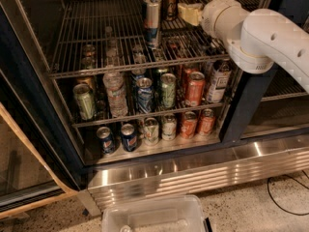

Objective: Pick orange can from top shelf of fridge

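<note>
The orange can [170, 0], dark copper with a shiny rim, stands at the back of the top shelf [96, 37], a wire rack in the fridge [193, 173]. My gripper [200, 4] is over the top shelf just right of the orange can, at about its height, not touching it. It is open and empty, with one beige finger [188, 12] close to the can. The white arm [270, 37] reaches in from the right. A taller silver-and-blue can [152, 16] stands in front and left of the orange can.
The lower racks hold several cans and bottles, including orange-red soda cans [195, 88] and a water bottle [116, 93]. A dark door pillar [246, 95] stands right of the racks. A clear plastic bin [154, 216] sits on the floor in front. A cable [285, 192] lies at right.
</note>
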Controlling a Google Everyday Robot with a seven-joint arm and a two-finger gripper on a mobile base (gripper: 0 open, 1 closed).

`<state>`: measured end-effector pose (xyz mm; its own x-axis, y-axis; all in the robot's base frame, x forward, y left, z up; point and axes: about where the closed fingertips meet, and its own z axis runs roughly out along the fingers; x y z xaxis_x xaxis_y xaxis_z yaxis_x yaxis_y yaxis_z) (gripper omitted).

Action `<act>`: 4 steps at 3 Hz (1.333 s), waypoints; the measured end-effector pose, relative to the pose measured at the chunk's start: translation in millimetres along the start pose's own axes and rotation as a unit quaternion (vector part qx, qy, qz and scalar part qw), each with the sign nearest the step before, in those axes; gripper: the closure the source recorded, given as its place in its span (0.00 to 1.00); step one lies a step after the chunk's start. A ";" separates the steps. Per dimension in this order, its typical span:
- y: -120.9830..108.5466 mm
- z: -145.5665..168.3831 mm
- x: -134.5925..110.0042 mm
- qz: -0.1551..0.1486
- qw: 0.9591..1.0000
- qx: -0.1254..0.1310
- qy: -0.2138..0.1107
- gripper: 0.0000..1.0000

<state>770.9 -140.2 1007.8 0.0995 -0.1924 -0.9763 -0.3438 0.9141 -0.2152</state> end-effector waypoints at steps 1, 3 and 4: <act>0.3 18.0 13.4 0.015 0.999 -0.040 0.017 0.33; 2.6 40.9 17.6 0.015 0.998 -0.051 0.018 0.35; 2.6 55.6 17.2 0.012 0.998 -0.056 0.019 0.34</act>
<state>823.6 -121.3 991.8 0.0551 -0.1870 -0.9808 -0.4477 0.8734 -0.1916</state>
